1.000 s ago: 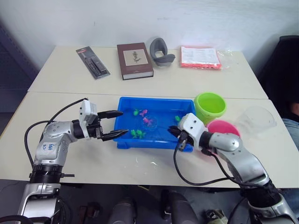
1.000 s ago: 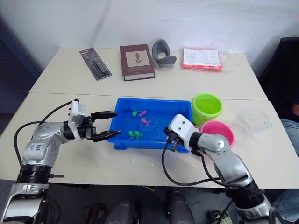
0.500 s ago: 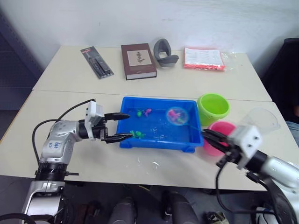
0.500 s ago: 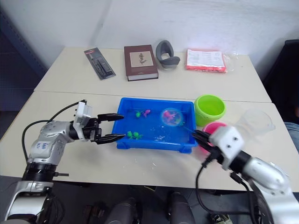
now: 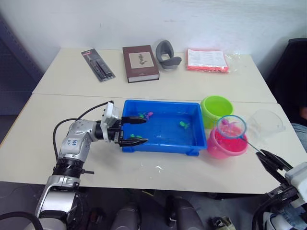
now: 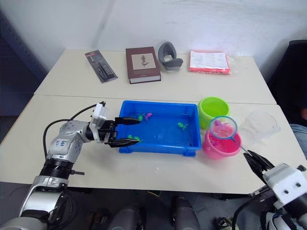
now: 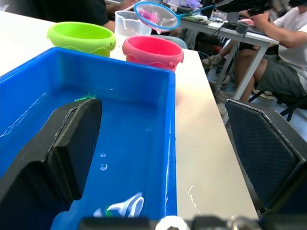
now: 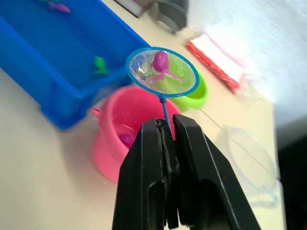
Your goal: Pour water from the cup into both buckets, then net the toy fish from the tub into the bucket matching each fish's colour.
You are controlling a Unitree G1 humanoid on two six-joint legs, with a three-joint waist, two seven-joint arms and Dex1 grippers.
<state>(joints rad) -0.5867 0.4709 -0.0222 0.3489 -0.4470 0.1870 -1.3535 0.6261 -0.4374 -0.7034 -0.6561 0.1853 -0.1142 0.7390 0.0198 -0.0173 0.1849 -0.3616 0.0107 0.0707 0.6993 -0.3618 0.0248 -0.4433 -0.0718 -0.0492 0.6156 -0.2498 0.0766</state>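
Above the pink bucket (image 5: 225, 146), my right end effector (image 8: 165, 125) is clamped on the net (image 5: 230, 127) handle, a pink fish (image 8: 160, 61) lying in the mesh. My left end effector (image 5: 135, 130) hovers over the tub's left end, fingers spread and holding nothing.

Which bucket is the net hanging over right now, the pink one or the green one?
The pink bucket, nearer the robot. The net, carrying a pink fish, hangs above its rim; the green bucket sits farther back beside the tub.

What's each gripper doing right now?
Left gripper: open, hovering over the left end of the tub.
Right gripper: shut on the net handle, a pink fish in the net.
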